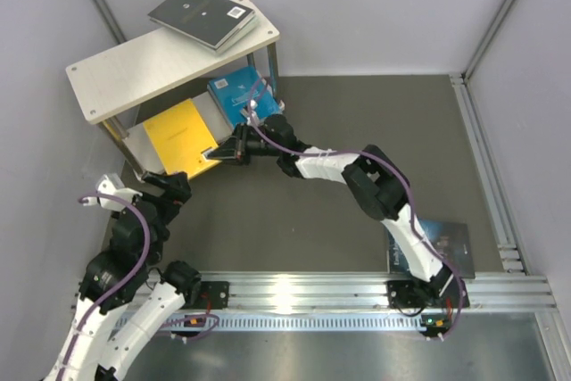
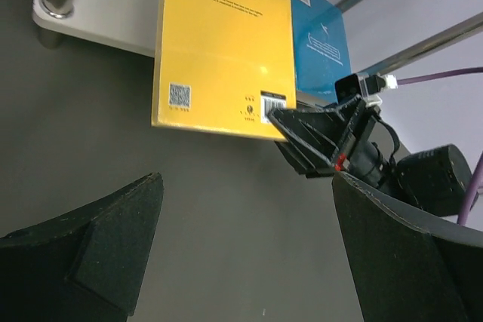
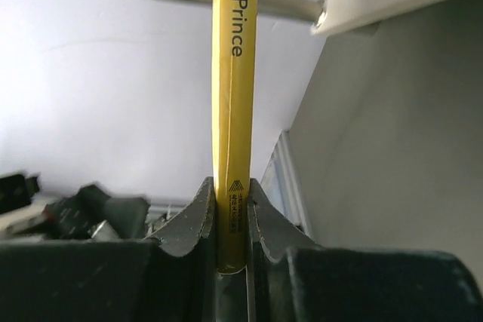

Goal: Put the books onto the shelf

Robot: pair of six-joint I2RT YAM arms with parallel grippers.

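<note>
The shelf (image 1: 134,73) stands at the back left, with two dark books (image 1: 203,15) stacked on its top board. On the lower board (image 2: 98,16) lie a yellow book (image 1: 178,136) and a bright blue book (image 1: 236,95); the yellow one juts out over the front edge. My right gripper (image 1: 234,151) is shut on the yellow book's near corner; in the right wrist view its spine (image 3: 230,73) stands pinched between the fingers (image 3: 198,216). My left gripper (image 2: 245,246) is open and holds nothing, high over the mat just in front of the yellow book (image 2: 223,43). A dark blue book (image 1: 442,240) lies under the right arm.
Metal posts (image 1: 272,64) hold the shelf boards at the corners. White walls enclose the grey mat, with an aluminium rail (image 1: 357,292) along the near edge. The right arm (image 1: 375,185) stretches across the middle of the mat toward the shelf.
</note>
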